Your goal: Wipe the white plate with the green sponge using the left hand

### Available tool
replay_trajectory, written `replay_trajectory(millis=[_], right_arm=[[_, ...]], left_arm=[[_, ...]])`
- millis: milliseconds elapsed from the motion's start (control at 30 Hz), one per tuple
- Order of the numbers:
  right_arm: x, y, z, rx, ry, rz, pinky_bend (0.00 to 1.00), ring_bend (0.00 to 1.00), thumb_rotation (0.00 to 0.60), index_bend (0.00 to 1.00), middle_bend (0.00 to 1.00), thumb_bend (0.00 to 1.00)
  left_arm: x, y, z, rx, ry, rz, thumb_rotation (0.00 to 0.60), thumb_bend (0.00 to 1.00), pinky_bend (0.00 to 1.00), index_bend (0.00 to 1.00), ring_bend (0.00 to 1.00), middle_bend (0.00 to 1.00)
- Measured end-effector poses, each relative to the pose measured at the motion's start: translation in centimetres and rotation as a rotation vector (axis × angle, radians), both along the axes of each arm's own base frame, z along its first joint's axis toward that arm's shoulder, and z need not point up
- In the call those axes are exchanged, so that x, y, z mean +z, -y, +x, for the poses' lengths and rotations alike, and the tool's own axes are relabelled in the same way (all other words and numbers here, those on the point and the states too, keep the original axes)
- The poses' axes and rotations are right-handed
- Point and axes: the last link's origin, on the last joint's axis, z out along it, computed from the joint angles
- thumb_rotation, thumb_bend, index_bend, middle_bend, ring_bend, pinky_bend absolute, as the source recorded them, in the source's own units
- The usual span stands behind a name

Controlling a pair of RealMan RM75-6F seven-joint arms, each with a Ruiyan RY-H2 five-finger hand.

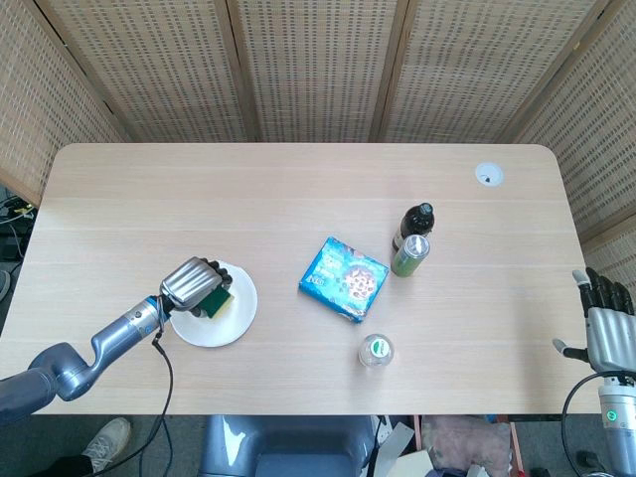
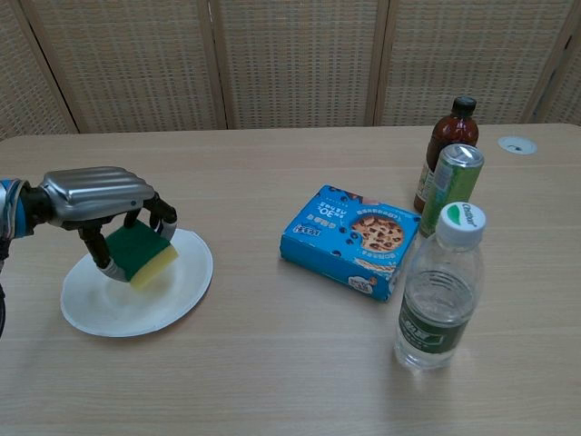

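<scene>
green on top, yellow underneath: the green sponge (image 2: 141,252) sits gripped in the left hand (image 2: 95,196), fingers curled down around it from above. it is tilted, its low corner touching or just over the white plate (image 2: 136,292), toward the plate's 12 o'clock rim; i cannot tell whether it presses on the surface. the plate lies on the tabletop (image 1: 298,199) at about 8 o'clock from the blue cookie box (image 1: 344,278). judged from this, the sponge must flatten and sweep toward 6 o'clock, where most of the bare plate lies. the right hand (image 1: 604,323) hangs well apart past the tabletop's 4 o'clock edge, fingers apart, holding nothing.
</scene>
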Motion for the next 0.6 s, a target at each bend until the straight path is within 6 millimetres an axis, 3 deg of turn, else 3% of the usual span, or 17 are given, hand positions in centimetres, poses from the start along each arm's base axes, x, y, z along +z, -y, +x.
replay_trajectory(millis=[300,600], right_arm=[[0.2,0.0,-0.2,-0.006,0.001,-0.005,0.0,0.0,0.6,0.01,0.0,0.0],[0.3,0.0,-0.2,-0.005,0.003,-0.009,0.0,0.0,0.6,0.01,0.0,0.0]], left_arm=[[-3.4,1.2,1.4,0.004,-0.002,-0.078,0.6,0.09,0.48,0.54,0.37,0.46],[-3.8,0.0,0.3,0.045,-0.051,-0.049,0.6,0.1,0.48,0.54,0.37,0.46]])
